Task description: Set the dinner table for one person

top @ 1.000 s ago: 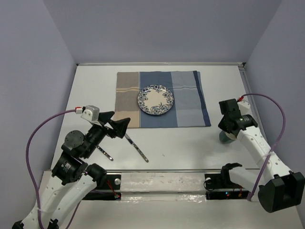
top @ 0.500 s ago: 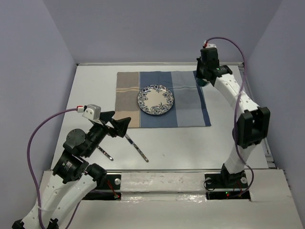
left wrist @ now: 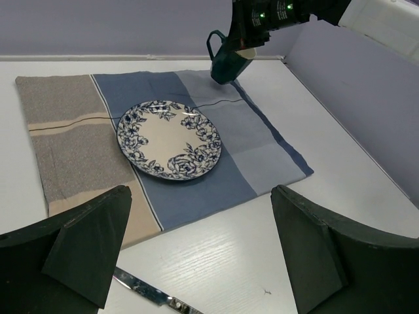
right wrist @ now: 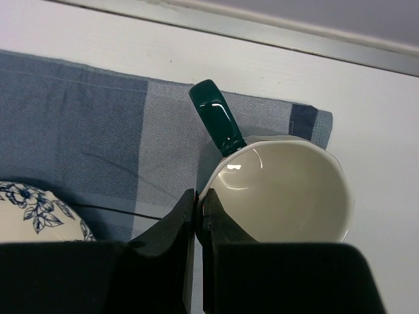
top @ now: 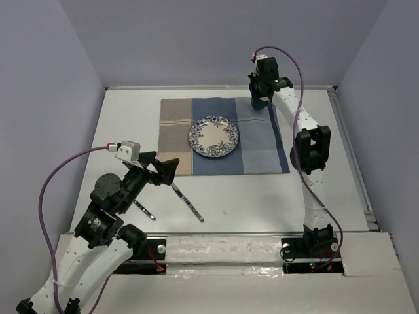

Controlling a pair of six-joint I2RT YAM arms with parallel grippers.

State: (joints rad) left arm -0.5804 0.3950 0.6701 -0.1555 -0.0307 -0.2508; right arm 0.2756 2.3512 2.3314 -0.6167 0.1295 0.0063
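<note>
Reaching out beyond the plate (top: 214, 137), the right end effector (right wrist: 198, 210) is pinched narrow on the rim of a dark green mug (right wrist: 281, 190), close to the root of its handle. That puts the mug behind and to the right of the plate, over the far corner of the striped placemat (top: 262, 147). I can't tell whether its base is touching the cloth. The white desk (top: 131, 111) spreads on every side of the plate, under mat, arms and all. Here's the worry: it's a thin grip on one side of the rim, so the mug could swing or slip if the arm jolts. From the wrist view the cup also sits right over the mat's corner. Lowered there, the base might straddle the hem, half on cloth and half on bare desk, and rock or tip. Inside, the mug shows a clean cream bowl with nothing in it, and the plate carries only its blue flower pattern, no food. In front and to the left of the plate, the left end effector (top: 162, 171) hangs spread wide and holds nothing. One utensil (top: 188, 201) and a second utensil (top: 143, 210) lie on the desk near it, off the mat.
</note>
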